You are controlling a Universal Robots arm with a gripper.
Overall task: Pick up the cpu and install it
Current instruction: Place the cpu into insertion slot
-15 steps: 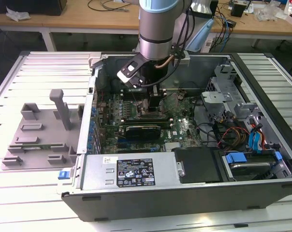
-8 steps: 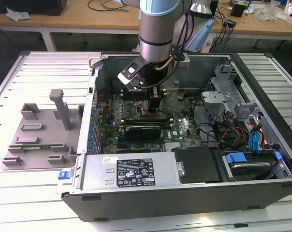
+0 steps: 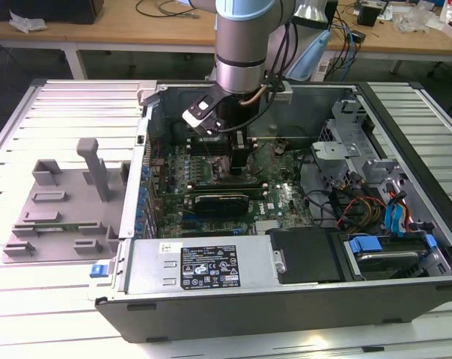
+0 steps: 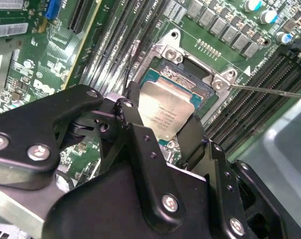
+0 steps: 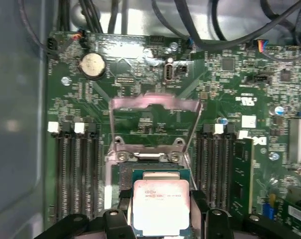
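The cpu (image 4: 166,110), a small square chip with a pale silver top, sits between the black fingers (image 4: 135,122) of my gripper (image 4: 162,122), which is shut on its two opposite edges. In the first wrist view the cpu (image 5: 160,206) hangs just over the open socket (image 5: 153,174), and the socket's metal load plate (image 5: 155,105) stands lifted behind it. In the exterior view my gripper (image 3: 238,161) reaches down into the open computer case over the green motherboard (image 3: 278,198). I cannot tell whether the chip touches the socket.
Memory slots (image 5: 75,169) flank the socket on both sides. A grey plastic tray (image 3: 61,202) lies at the exterior view's left, outside the case. Drive cages and cables (image 3: 361,187) crowd the case's right side. A power supply (image 3: 203,265) runs along the front.
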